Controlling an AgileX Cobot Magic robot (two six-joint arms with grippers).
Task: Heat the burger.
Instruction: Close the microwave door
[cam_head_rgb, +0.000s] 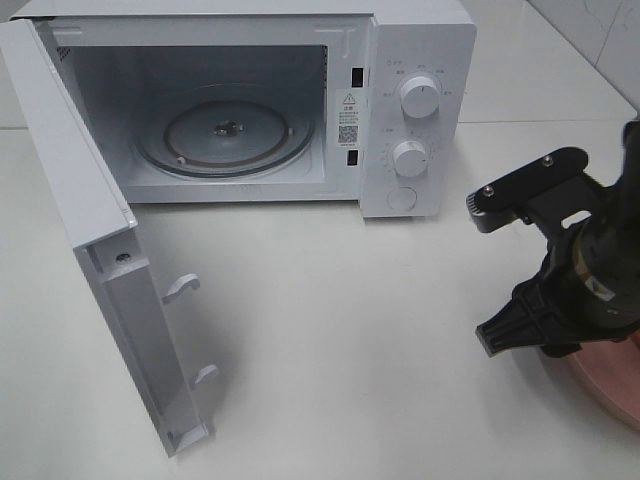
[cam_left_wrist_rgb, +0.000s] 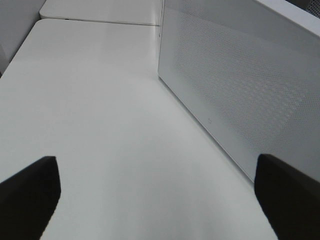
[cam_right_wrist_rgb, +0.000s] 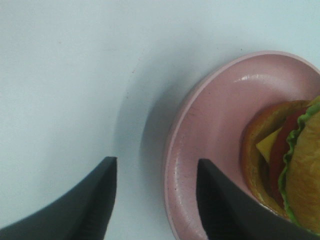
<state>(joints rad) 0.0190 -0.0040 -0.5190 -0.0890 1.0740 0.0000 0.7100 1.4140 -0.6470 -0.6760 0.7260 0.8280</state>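
Right wrist: spread right claw (cam_right_wrist_rgb: 155, 200) straddles pink plate (cam_right_wrist_rgb: 210, 145) rim beside burger (cam_right_wrist_rgb: 285, 165); left claw (cam_left_wrist_rgb: 155, 195) spread.

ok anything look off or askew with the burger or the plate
The burger doesn't look askew: in the right wrist view it sits upright on the pink plate, with cheese, tomato and lettuce showing at its side. Nothing looks spilled or broken, and the microwave door hangs open.

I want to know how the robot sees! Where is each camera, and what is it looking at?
Exterior high: up high, looking down on the open microwave and right gripper.
Left wrist: on the left arm, facing the microwave's door; left gripper shows.
Right wrist: on the right arm, facing burger and pink plate.
Shared: the white table.
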